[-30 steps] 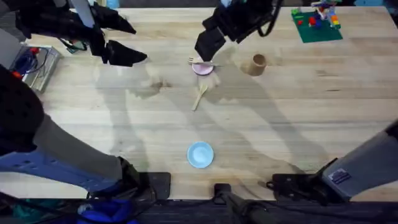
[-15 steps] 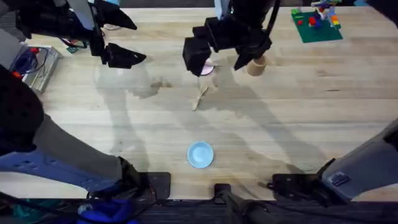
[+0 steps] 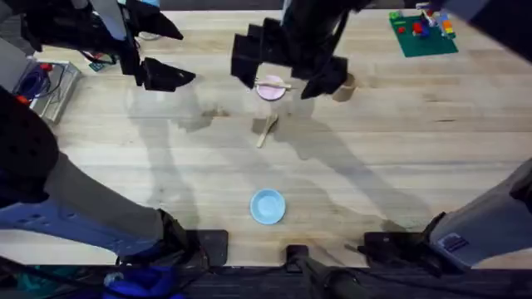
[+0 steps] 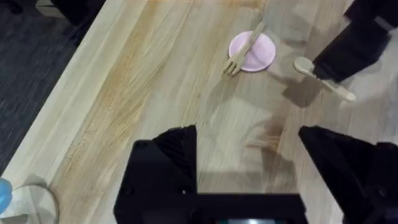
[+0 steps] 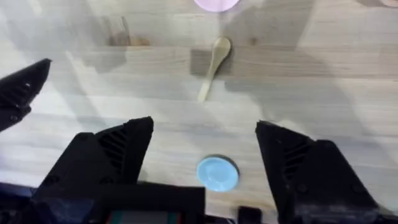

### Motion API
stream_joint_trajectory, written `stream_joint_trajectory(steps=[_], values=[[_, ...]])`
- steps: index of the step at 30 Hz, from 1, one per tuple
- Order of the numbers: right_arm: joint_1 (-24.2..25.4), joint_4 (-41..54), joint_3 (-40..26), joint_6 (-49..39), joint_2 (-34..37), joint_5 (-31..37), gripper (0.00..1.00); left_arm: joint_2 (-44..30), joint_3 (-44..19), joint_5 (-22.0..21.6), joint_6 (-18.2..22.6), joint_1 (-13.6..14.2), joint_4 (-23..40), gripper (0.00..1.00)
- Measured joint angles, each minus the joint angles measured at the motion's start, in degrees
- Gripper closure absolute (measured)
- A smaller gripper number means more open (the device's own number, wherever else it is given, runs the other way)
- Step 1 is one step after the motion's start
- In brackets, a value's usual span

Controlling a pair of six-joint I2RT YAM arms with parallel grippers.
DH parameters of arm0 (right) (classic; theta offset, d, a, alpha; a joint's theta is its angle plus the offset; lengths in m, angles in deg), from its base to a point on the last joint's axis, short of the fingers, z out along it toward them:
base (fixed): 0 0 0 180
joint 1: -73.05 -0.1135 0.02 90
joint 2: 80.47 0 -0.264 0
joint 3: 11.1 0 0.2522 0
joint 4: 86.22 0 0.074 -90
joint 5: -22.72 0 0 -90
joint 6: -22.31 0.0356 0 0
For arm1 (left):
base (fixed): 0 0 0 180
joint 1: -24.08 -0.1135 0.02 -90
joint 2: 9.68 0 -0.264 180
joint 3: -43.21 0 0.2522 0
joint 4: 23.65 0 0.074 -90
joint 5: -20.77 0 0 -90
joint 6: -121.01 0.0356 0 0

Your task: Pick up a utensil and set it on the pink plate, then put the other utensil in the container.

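Overhead: left claw (image 3: 170, 76) open, idle over bare bench (image 3: 416, 166). Fork (image 3: 273, 84) lies across pink plate (image 3: 270, 90), first step judged done. Right claw (image 3: 283, 71) open above it. Spoon (image 3: 267, 129) lies just beside plate, open room around. Next: grasp spoon, carry right to container (image 3: 344, 86).

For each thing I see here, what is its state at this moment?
Fork: lying across the pink plate.
Spoon: lying flat on the table, untouched.
Container: upright on the table.
Blue plate: bare.
Left hand: open, holding nothing.
Right hand: open, holding nothing.
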Motion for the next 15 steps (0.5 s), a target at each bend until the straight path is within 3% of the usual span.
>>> stream_joint_trajectory(steps=[5,15], values=[[-2.9,-3.8,7.3,8.7,0.0,3.9,0.005,0.0,0.0,0.0,0.0,0.0,0.0,0.008],[-3.2,-19.7,19.6,15.0,0.7,7.8,0.005,0.0,0.0,0.0,0.0,0.0,0.3,0.008]])
